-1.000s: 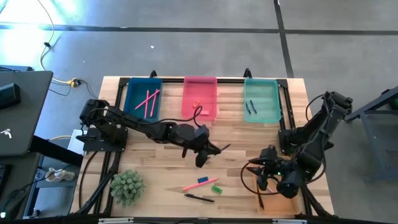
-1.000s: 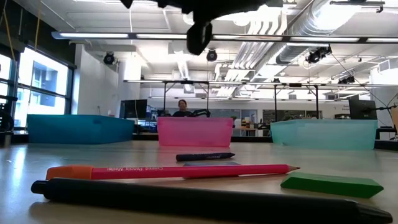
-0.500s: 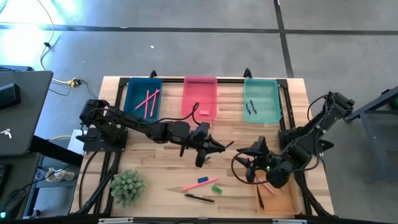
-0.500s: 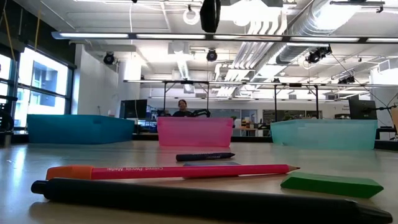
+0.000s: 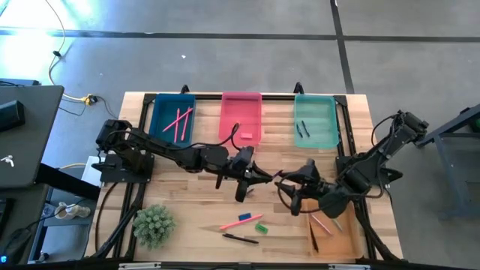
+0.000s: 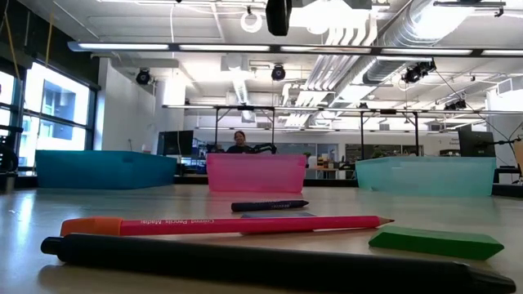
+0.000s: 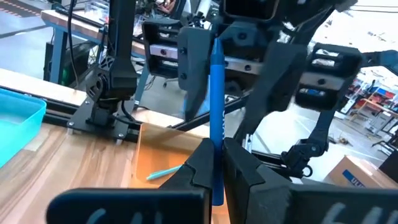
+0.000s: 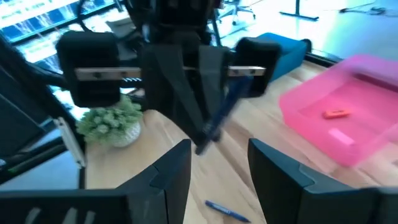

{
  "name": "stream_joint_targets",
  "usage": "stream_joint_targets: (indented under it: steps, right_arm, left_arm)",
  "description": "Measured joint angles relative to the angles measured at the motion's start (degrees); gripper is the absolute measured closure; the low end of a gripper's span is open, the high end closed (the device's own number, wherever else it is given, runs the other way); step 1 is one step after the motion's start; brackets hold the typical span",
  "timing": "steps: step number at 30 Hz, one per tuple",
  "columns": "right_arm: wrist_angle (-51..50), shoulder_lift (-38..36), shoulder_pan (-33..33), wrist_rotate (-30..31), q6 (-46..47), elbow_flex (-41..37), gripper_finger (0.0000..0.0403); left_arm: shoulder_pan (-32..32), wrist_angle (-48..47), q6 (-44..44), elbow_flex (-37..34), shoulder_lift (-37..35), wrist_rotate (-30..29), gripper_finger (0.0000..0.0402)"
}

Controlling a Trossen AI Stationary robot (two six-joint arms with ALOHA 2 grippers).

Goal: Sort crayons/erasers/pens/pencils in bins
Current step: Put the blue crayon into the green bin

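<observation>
Far edge of wooden bench, L to R: dark blue translucent plastic bin w/ pink sticks inside; pink translucent bin w/ two small blocky erasers, one pink, one orange; teal-green translucent bin w/ dark sticks. Orange translucent bin at near right corner, thin sticks in it.

Near left corner: small green spiky plant. Near edge, mid-bench: long pink pencil w/ orange end, black pen closest to edge, short green blocky eraser, small blue eraser just beside pencil, dark crayon farther back.

Left gripper over mid-bench, fingers clamped tight on slim blue crayon, crayon upright between them in left wrist view, tip toward other arm.

Right gripper just right of bench centre, facing left gripper, near it; fingers spread apart, nothing between them, blue crayon's end just ahead of gap. Contact w/ crayon: can't tell.

Low view: dark part of an arm at top, person seated far back in room behind pink bin.
</observation>
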Motion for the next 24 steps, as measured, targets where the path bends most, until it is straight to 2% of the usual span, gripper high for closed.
stream_joint_targets:
  steps: [4, 11, 14, 17, 24]
  right_arm:
    - [4.27, 0.00, -1.04, -0.72, -3.53, 0.00, 0.0252]
    - [4.64, 0.00, -3.93, -1.05, -3.46, 0.00, 0.0252]
    - [4.62, 0.00, -5.06, -3.44, -3.55, 0.00, 0.0257]
    - [4.62, 0.00, -5.86, -5.27, -3.55, 0.00, 0.0284]
    - [4.73, -0.11, -7.84, -7.86, -3.81, 0.00, 0.0388]
  left_arm:
    - [0.00, 0.04, 0.01, 0.00, 0.00, 0.51, 0.0401]
    - [0.06, 0.02, 0.02, 0.00, 0.00, 1.46, 0.0401]
    - [0.42, 0.02, 0.04, 0.00, 0.00, 1.49, 0.0401]
    - [1.10, 0.02, 0.04, 0.00, 0.00, 1.62, 0.0400]
    - [3.20, -0.60, 0.38, 0.00, 0.00, 4.27, 0.0401]
